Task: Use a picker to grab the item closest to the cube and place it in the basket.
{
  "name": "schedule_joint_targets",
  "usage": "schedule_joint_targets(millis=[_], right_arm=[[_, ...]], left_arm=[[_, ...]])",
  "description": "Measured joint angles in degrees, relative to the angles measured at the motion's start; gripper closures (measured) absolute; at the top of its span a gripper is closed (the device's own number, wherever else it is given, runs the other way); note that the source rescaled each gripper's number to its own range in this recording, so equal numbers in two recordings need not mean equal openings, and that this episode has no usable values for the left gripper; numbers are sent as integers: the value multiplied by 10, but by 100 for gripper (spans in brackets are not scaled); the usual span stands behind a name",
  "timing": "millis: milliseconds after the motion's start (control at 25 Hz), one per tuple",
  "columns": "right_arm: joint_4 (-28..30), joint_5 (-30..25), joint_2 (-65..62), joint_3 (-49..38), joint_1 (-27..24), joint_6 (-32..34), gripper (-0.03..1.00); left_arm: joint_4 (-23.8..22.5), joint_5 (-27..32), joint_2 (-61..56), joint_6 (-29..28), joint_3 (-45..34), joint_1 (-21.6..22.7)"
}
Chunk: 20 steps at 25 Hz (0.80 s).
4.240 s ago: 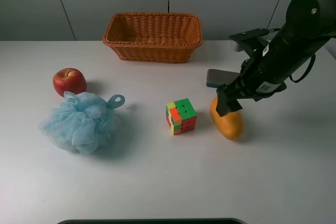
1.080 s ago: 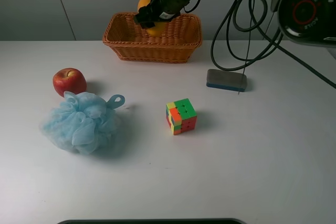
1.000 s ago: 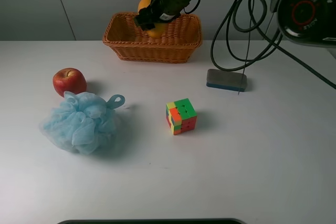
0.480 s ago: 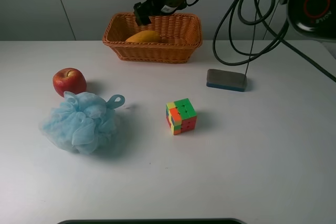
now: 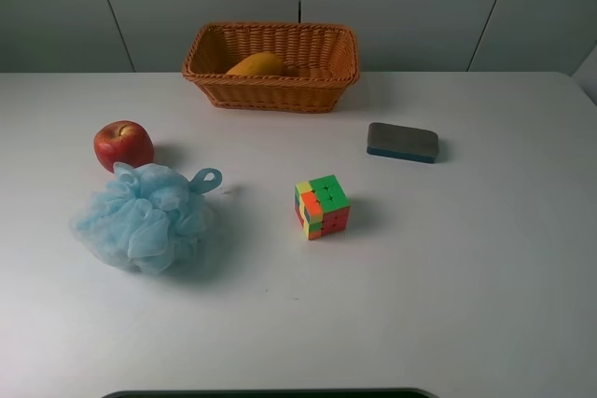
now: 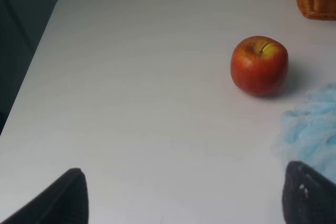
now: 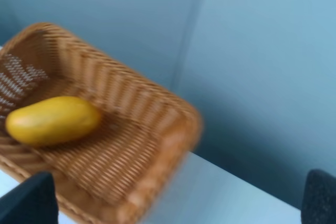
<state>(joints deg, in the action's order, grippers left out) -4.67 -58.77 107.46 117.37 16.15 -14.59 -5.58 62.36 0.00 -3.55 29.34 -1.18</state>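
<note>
The multicoloured cube (image 5: 322, 205) sits mid-table. The yellow mango (image 5: 254, 64) lies inside the wicker basket (image 5: 271, 89) at the back; it also shows in the right wrist view (image 7: 52, 120) lying in the basket (image 7: 131, 182). Neither arm shows in the exterior high view. My right gripper (image 7: 173, 198) is open and empty, away from the basket, with only its fingertips (image 7: 29, 200) showing at the frame corners. My left gripper (image 6: 184, 198) is open and empty above the table's left side, its fingertips (image 6: 63, 195) spread wide.
A red apple (image 5: 123, 144) and a blue bath pouf (image 5: 145, 216) lie at the left; both show in the left wrist view, apple (image 6: 259, 65) and pouf (image 6: 310, 129). A grey eraser block (image 5: 402, 142) lies right of centre. The table's left edge (image 6: 31, 87) is close by.
The right arm carried the mango from beside the cube to the basket, released it there, and has withdrawn out of the exterior view. The mango now rests in the basket.
</note>
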Motion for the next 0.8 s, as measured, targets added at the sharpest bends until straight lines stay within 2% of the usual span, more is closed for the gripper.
schedule_joint_targets(millis=[160, 240, 440, 680, 800], right_arm=[[9, -78, -96, 0, -59, -1, -3], [10, -95, -153, -12, -84, -1, -3], [10, -107, -305, -91, -137, -2, -3], [41, -111, -467, -249, -211, -2, -3], [51, -112, -543, -331, -227, -2, -3]], left_arm=[[0, 0, 0, 0, 0, 0], [0, 0, 0, 0, 0, 0], [0, 0, 0, 0, 0, 0], [0, 0, 0, 0, 0, 0], [0, 0, 0, 0, 0, 0]])
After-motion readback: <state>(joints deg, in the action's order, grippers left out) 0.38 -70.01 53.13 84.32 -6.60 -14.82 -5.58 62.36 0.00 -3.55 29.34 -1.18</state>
